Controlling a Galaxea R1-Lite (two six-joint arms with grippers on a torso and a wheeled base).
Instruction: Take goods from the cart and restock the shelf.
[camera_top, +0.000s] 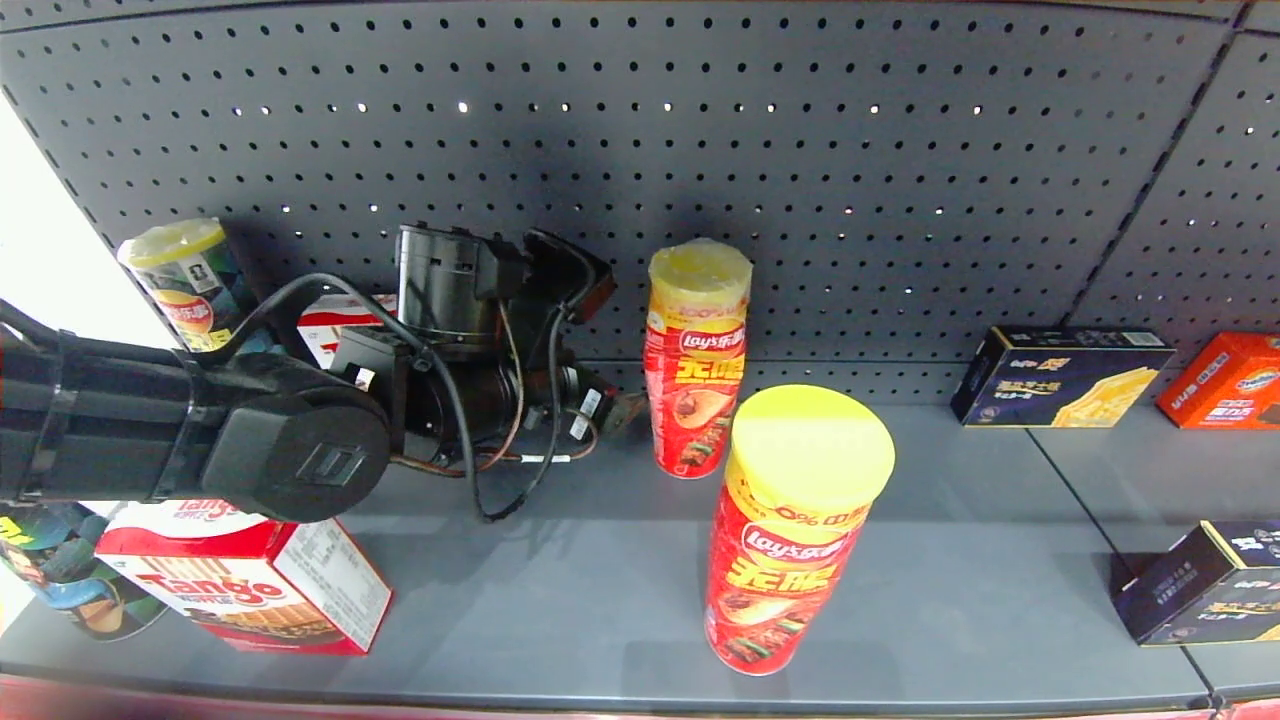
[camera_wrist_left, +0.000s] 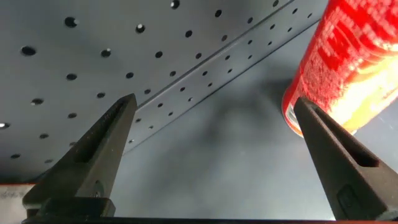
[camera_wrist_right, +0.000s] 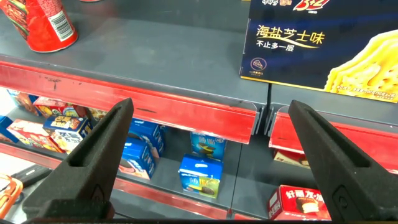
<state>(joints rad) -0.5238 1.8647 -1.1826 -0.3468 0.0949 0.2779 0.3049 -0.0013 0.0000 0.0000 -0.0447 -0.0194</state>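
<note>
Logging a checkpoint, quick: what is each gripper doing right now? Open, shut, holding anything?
Left gripper: open, holding nothing, beside the red chip can.
Right gripper: open, holding nothing.

Level left arm (camera_top: 150, 430) reaches from 9 o'clock toward 3 o'clock; left claw (camera_wrist_left: 214, 101) spread wide, likewise right claw (camera_wrist_right: 209, 104).

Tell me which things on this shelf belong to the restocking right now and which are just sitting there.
Likely in the job: left hand, open, beside the rear red chip can; front red chip can; grey shelf.
Just lying about: red-and-white box; dark blue box at the back; orange box; yellow-lidded can at the far left.
</note>
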